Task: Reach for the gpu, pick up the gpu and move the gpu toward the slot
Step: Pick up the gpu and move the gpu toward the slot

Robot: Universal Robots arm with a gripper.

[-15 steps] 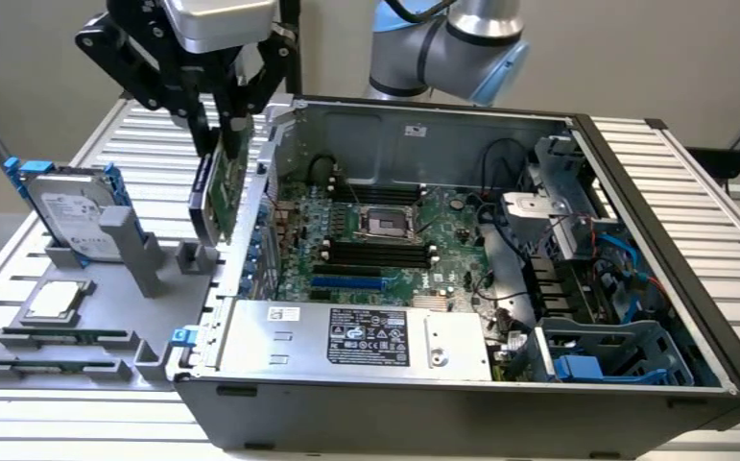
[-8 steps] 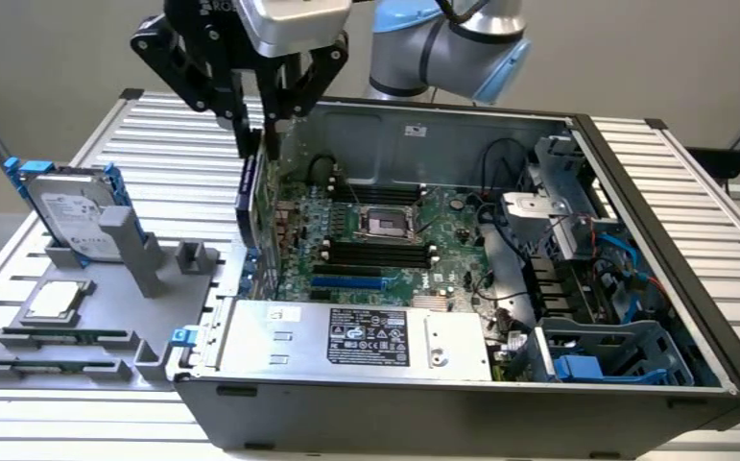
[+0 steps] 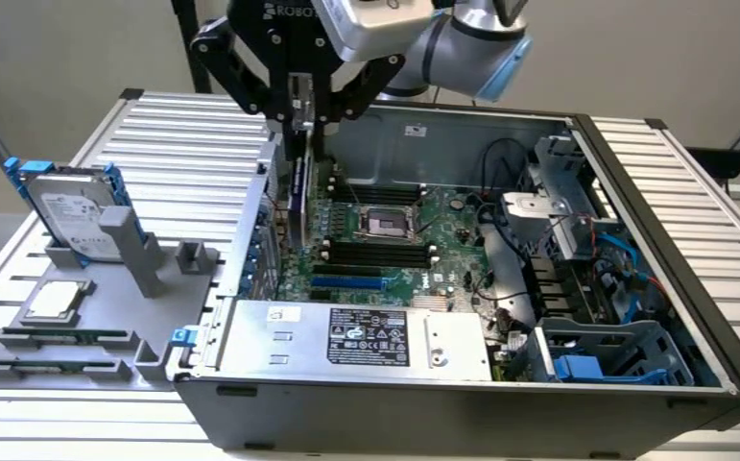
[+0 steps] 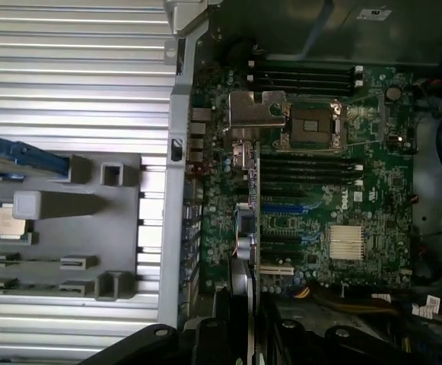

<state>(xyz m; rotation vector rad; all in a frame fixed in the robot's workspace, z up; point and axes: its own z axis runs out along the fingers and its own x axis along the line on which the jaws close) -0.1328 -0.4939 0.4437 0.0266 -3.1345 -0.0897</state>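
— Closest to us, that power supply (image 3: 357,336) with the black label is lying along the near wall of the computer case (image 3: 472,423), well below the gripper. What's the arm doing?

— It's hanging over the open case, and the gripper (image 3: 303,123) is pinching the gpu (image 3: 300,192) by its top edge, fingers pressed against the card from both sides.

— Where's the card sitting, then?

— It's hanging edge-down straight beneath the gripper, upright, over the motherboard (image 3: 402,240) and close to the case wall on the exterior view's left. From the wrist camera, the gpu (image 4: 245,228) is showing as a thin strip running out from between the fingers, lying over the black and blue slots (image 4: 285,207). I can't tell whether its lower edge is touching the board or riding just above it.

— And outside the case?

— Off to the gripper's side, on the exterior view's left, a grey fixture (image 3: 88,317) is resting on the ribbed table (image 3: 178,144). A hard drive (image 3: 78,216) with blue rails is standing upright in it, and a small square silver chip (image 3: 58,302) is lying flat just in front of that, both well apart from the gripper.
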